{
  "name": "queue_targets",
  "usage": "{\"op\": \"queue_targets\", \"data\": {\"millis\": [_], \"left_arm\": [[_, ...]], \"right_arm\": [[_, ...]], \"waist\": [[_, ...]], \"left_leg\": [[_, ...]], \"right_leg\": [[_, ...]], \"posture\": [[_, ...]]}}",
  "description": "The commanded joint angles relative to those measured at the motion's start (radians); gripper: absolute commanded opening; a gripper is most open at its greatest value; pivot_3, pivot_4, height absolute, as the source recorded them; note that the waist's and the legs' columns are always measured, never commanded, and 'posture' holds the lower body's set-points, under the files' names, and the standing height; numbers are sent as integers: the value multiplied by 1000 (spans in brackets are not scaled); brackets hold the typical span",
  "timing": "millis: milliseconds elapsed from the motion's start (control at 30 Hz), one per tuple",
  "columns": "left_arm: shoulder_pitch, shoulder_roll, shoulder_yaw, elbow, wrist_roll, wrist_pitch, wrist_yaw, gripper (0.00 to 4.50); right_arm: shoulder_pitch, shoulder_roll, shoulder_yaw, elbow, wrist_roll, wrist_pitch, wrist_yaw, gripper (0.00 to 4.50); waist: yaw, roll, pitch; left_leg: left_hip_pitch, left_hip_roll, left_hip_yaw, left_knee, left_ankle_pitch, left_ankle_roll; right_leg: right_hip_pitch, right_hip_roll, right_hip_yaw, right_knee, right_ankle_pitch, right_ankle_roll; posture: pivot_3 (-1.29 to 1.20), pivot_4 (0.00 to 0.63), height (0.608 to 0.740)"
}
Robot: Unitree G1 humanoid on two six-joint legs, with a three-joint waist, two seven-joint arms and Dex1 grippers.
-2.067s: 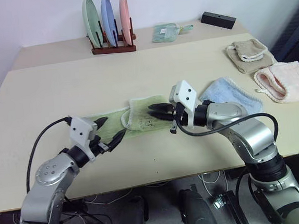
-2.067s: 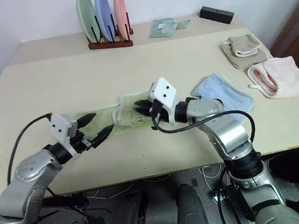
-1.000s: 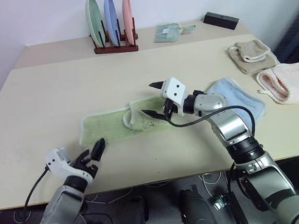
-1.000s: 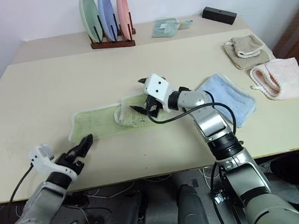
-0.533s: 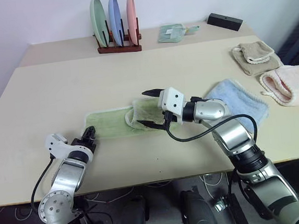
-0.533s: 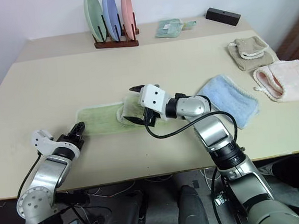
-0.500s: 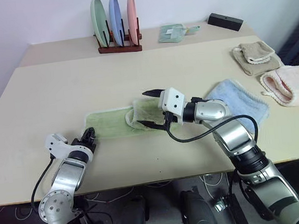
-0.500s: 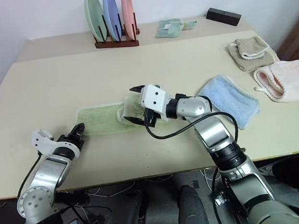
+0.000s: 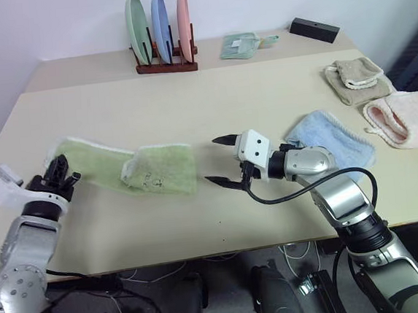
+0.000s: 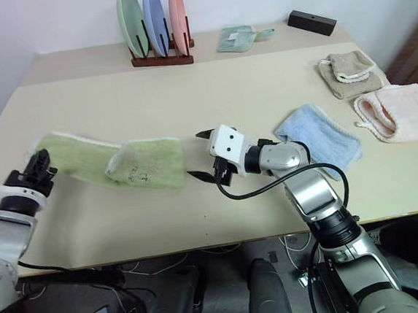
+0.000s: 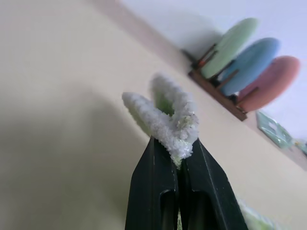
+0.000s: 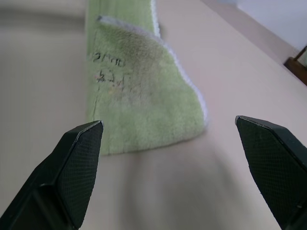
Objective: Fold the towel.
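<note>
The towel (image 9: 155, 172) is light green with white edging and lies stretched across the left half of the table (image 9: 262, 93). Its right part is doubled over and shows dark markings. My left gripper (image 9: 59, 172) is shut on the towel's left end and holds it raised off the table. In the left wrist view the black fingers (image 11: 158, 177) pinch the bunched white edge (image 11: 169, 117). My right gripper (image 9: 215, 160) stands open just right of the towel's folded end, apart from it. In the right wrist view the towel (image 12: 136, 91) lies ahead of the spread fingers (image 12: 79, 160).
A light blue towel (image 9: 332, 142) lies right of my right arm, with a beige towel (image 9: 354, 79) and a pink towel (image 9: 403, 117) beyond it. At the back stand a rack of three plates (image 9: 160, 32), a small green dustpan (image 9: 239, 45) and a black box (image 9: 315, 28).
My left gripper has shut on the towel's left end and risen up and to the left. That dragged the towel left, out from between the right gripper's fingers, which stay open.
</note>
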Motion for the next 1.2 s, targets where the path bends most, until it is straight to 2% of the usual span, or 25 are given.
{"op": "queue_targets", "data": {"millis": [33,167,233,300,433,600,667,700,767,900,1100,1133,1200], "left_arm": [[-61,105,-109,-85,83,16,-169,25],[-135,177,-320,-131,204,35,-332,25],[-157,241,-486,-146,335,24,-458,25],[-165,280,-601,-130,450,-6,-541,25],[-200,275,-710,-53,595,-30,-601,25],[-201,261,-762,3,702,-55,-667,25],[-197,248,-757,16,721,-52,-677,25],[-192,238,-746,20,719,-43,-679,590],[-181,225,-724,14,718,-39,-688,1347],[-136,216,-613,-33,661,-14,-691,3414],[-38,222,-340,-130,444,97,-722,3414],[-25,224,-300,-146,406,114,-729,3456],[-11,225,-209,-162,328,157,-714,2954]], "right_arm": [[0,-2,-7,-15,6,-22,2,4500],[-2,8,0,0,0,-28,-5,4500],[0,9,2,8,-7,-34,-11,4500],[1,10,-1,10,-11,-36,-17,4500],[12,6,-8,1,-13,-36,-28,4500],[29,0,-11,-15,-13,-32,-40,4500],[29,0,-10,-17,-14,-31,-43,4500],[30,1,-9,-18,-15,-31,-45,4500],[29,1,-9,-18,-16,-31,-47,4500],[20,2,-13,-16,-17,-29,-50,4500],[-10,34,-46,-21,40,27,-60,4500],[-15,42,-51,-24,53,40,-61,3980],[-33,63,-57,-22,81,70,-65,3214]], "waist": [[0,0,0],[-5,0,0],[-8,0,0],[-15,1,0],[-29,1,1],[-26,1,1],[-26,1,1],[-26,1,1],[-27,1,1],[-29,1,1],[-28,1,1],[-29,1,1],[-28,1,1]], "left_leg": [[0,0,0,0,0,0],[0,-1,1,0,0,0],[0,-1,1,-1,0,0],[0,0,4,-3,0,0],[1,1,5,-6,0,0],[1,1,4,-9,0,-1],[1,1,3,-9,0,-1],[1,1,2,-9,0,-1],[1,1,1,-9,0,-1],[1,1,1,-10,1,-1],[1,2,0,-10,1,-1],[1,2,0,-10,1,-1],[1,2,0,-10,1,-1]], "right_leg": [[0,0,0,0,0,0],[1,-1,1,-1,0,0],[0,0,1,-1,1,1],[-1,0,1,-1,1,2],[-2,0,1,-1,1,2],[-3,0,1,-1,2,3],[-3,0,1,-2,2,4],[-3,0,1,-2,2,4],[-3,0,1,-2,2,4],[-4,0,1,-1,2,4],[-4,0,1,-1,2,4],[-4,-1,1,-1,2,4],[-4,-1,1,-1,2,4]], "posture": [[0,150,737],[0,150,737],[0,150,737],[0,150,737],[0,150,737],[0,150,737],[0,150,737],[0,150,737],[0,150,737],[0,150,737],[0,150,737],[0,150,737],[0,150,737]]}}
